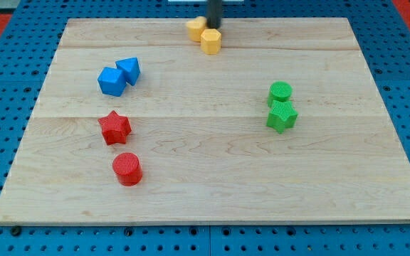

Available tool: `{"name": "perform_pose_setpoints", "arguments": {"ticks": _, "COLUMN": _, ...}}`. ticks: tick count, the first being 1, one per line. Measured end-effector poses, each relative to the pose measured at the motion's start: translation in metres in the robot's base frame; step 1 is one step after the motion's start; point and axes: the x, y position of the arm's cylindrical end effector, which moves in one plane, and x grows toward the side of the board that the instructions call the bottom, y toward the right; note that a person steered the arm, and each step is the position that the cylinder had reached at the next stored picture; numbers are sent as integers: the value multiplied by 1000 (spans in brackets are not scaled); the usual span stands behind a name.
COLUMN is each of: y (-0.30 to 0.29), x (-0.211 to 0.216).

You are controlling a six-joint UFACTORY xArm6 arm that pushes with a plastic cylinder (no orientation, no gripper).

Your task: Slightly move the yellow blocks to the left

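Two yellow blocks sit touching near the view's top centre of the wooden board: a yellow hexagonal block and, just to its upper left, another yellow block whose shape I cannot make out. My tip comes down from the view's top edge and stands right behind the hexagonal block, at the right side of the other yellow block, touching or nearly touching both.
A blue cube and a blue triangular block sit at the left. A red star and a red cylinder lie below them. A green cylinder and a green star are at the right.
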Motion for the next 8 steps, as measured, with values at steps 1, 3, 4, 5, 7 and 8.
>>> {"name": "perform_pose_setpoints", "arguments": {"ticks": 1, "y": 46, "x": 19}}
{"name": "perform_pose_setpoints", "arguments": {"ticks": 3, "y": -7, "x": 46}}
{"name": "perform_pose_setpoints", "arguments": {"ticks": 4, "y": -7, "x": 44}}
{"name": "perform_pose_setpoints", "arguments": {"ticks": 5, "y": -7, "x": 44}}
{"name": "perform_pose_setpoints", "arguments": {"ticks": 7, "y": 0, "x": 46}}
{"name": "perform_pose_setpoints", "arguments": {"ticks": 8, "y": 0, "x": 46}}
